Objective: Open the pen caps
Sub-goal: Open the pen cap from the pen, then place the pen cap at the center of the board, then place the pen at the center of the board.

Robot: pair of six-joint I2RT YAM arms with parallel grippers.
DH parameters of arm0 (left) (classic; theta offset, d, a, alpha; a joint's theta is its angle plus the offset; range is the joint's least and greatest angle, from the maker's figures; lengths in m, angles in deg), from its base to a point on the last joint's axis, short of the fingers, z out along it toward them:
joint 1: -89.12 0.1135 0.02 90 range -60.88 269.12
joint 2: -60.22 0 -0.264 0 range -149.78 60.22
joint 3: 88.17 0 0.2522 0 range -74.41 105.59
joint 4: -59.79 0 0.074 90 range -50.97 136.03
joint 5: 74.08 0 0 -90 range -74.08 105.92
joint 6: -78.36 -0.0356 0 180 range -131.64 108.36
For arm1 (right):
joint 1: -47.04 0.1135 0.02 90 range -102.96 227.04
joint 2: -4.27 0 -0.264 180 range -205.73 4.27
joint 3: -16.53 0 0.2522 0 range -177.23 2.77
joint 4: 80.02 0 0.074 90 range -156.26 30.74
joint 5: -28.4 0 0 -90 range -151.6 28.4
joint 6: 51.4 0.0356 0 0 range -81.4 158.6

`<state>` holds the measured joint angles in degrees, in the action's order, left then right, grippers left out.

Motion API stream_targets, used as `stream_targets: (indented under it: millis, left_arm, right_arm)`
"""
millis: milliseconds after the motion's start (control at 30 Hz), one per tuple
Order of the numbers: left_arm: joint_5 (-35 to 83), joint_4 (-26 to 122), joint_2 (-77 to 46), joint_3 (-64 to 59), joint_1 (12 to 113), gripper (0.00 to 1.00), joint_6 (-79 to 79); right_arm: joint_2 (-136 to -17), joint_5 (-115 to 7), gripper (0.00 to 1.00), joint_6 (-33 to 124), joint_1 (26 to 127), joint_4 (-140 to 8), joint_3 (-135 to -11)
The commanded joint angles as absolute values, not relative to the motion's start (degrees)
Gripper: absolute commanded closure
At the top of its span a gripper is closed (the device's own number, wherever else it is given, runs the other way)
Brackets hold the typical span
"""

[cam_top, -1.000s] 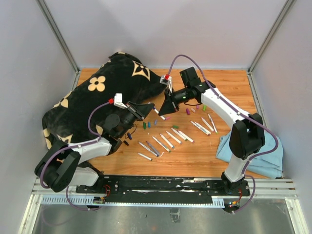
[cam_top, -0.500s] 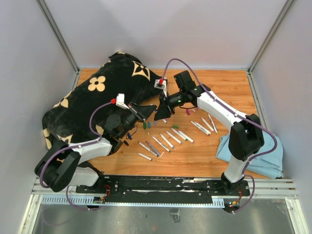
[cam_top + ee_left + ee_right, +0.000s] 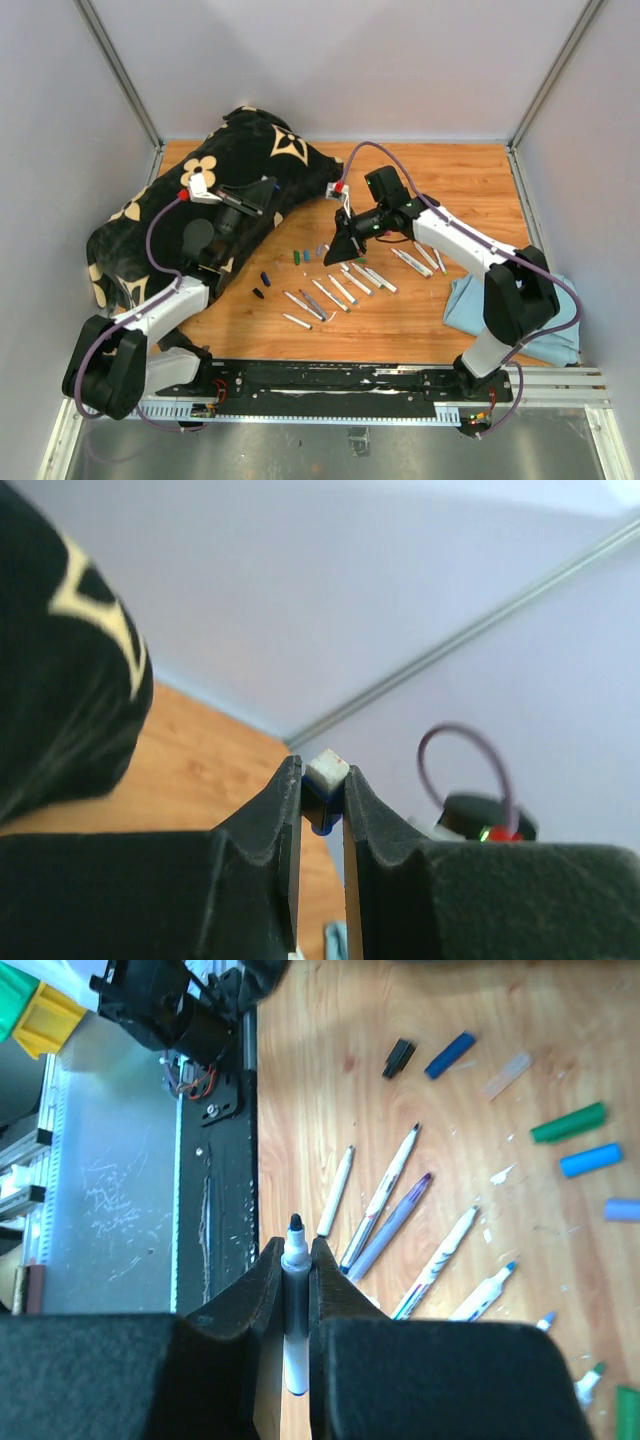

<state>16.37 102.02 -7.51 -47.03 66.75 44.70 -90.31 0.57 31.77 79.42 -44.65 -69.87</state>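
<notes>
Table (image 3: 450,170) — wooden top, grey walls on three sides. Black fabric (image 3: 170,230) — heaped over the far-left part of the table and printed with tan four-petal flowers and pointed stars; no letters can be made out. Blue cloth (image 3: 560,320) — crumpled at the near-right corner. Left gripper (image 3: 270,185) — raised over the fabric, its jaws narrowed to a slit and pinching the held cap (image 3: 326,772). This is a short stub, white at the outer end and blue below, poking out past the fingertips with its axis seemingly across the fingers. Right gripper (image 3: 335,255) — well above mid-table, angled down and to the near left, its jaws pressed tight on the held marker (image 3: 295,1260). The barrel lies across the fingers, and its bare dark tip sticks out to the side, away from the base rail. Markers (image 3: 330,295) — roughly a dozen pale barrels lying flat in two slanted fans, one at centre and one further right near the right arm. Print on the barrels is too small to read. Loose caps — green (image 3: 296,257), blue (image 3: 306,256) and lilac (image 3: 319,250) lie flat in a short row just left of the right gripper, with a dark blue one (image 3: 265,277) and a black one (image 3: 258,293) nearer the left arm.
</notes>
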Motion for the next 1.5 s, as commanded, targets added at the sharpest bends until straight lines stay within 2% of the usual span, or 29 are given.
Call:
stream_targets:
  millis: [0, 167, 267, 400, 600, 700, 933, 1467]
  left_arm:
    - [12.54, 98.93, -3.57, -43.24, 69.46, 1.0, 42.97]
    - [16.9, 86.05, 3.7, -45.64, 69.49, 1.0, 41.33]
    - [13.23, 62.14, 10.53, -45.7, 69.41, 1.0, 42.04]
    - [5.29, 33.2, 17.32, -42.71, 69.4, 1.0, 44.27]
    - [2.41, 16.78, 27.03, -42.42, 69.38, 1.0, 46.95]
    - [0.16, 10.16, 27.28, -42.21, 69.38, 1.0, 48.62]
    - [6.92, 9.37, 21.01, -46.65, 69.34, 0.99, 49.35]
    - [8.41, 14.72, 5.49, -50.62, 69.39, 0.98, 47.41]
  right_arm:
    - [-87.08, 2.41, 0.99, 33.98, 80.59, -46.83, -65.36]
    - [-83.17, -6.84, 0.99, 40.85, 85.88, -56.39, -57.07]
    - [-81.83, -13.63, 0.99, 46.89, 90.36, -63.49, -52.94]
    - [-83.72, -21.19, 0.98, 52.75, 98.05, -65.27, -53.25]
    - [-90.77, -35.13, 0.95, 56.31, 109.91, -63.43, -58.48]
    - [-95.36, -35.95, 0.93, 56.62, 112.17, -60.61, -62.47]
    - [-101.62, -38.04, 0.92, 56.37, 114.65, -57.96, -65.73]
    - [-109.01, -45.08, 0.88, 54.0, 114.92, -52.26, -71.42]
